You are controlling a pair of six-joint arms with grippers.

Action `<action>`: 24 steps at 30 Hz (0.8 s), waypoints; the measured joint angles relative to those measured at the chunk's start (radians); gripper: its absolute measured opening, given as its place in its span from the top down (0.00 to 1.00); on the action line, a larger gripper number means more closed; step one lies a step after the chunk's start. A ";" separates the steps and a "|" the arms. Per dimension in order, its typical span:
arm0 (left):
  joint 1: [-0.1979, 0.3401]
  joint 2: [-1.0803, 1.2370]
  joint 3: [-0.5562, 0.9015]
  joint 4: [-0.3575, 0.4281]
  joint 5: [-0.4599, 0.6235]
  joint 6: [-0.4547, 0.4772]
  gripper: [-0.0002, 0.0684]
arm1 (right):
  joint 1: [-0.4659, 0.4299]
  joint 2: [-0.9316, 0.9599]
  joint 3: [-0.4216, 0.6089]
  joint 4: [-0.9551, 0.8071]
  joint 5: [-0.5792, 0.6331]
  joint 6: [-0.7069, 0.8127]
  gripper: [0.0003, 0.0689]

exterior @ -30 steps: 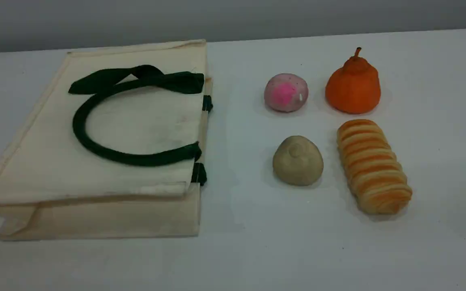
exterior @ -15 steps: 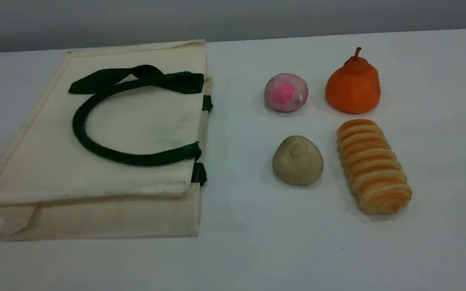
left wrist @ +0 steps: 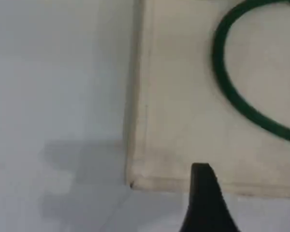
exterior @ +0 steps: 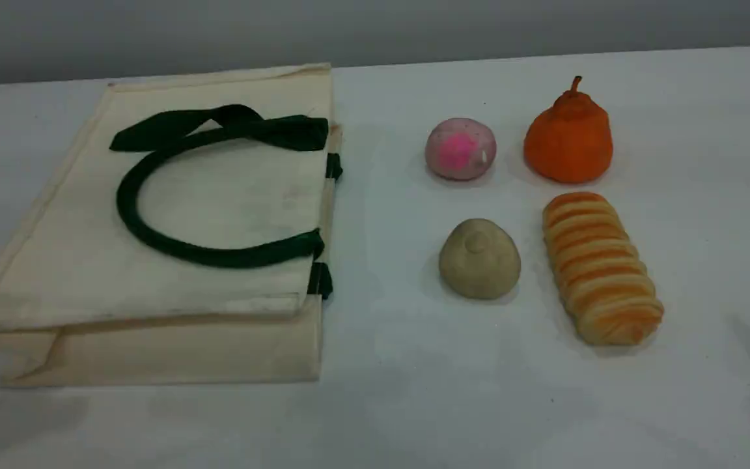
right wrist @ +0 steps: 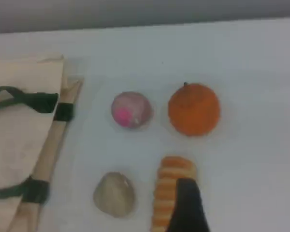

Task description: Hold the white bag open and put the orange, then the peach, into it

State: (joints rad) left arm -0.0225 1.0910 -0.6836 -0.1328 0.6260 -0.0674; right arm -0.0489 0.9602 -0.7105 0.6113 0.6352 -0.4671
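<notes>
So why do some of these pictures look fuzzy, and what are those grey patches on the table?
Scene view: sharp and evenly lit; faint grey shadows fall on the table at the bottom corners. Left wrist view: soft, the bag blurred, a dark shadow beside its corner. Right wrist view: hazy, the peach and orange smeared, the tool tip out of focus.

A bag [exterior: 153, 260] lies flat on the left of a table [exterior: 414, 404], its handle [exterior: 153, 238] on top. To its right sit a peach [exterior: 460, 148] and orange [exterior: 568, 140] behind, a bun [exterior: 479, 259] and roll [exterior: 599, 268] in front.
</notes>
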 joint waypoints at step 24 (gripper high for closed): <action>-0.010 0.714 -0.284 -0.240 -0.186 0.246 0.41 | 0.000 0.332 -0.005 0.340 -0.139 -0.274 0.31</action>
State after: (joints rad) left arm -0.0325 1.8054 -0.9680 -0.3730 0.4398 0.1784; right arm -0.0489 1.2919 -0.7159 0.9509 0.4961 -0.7412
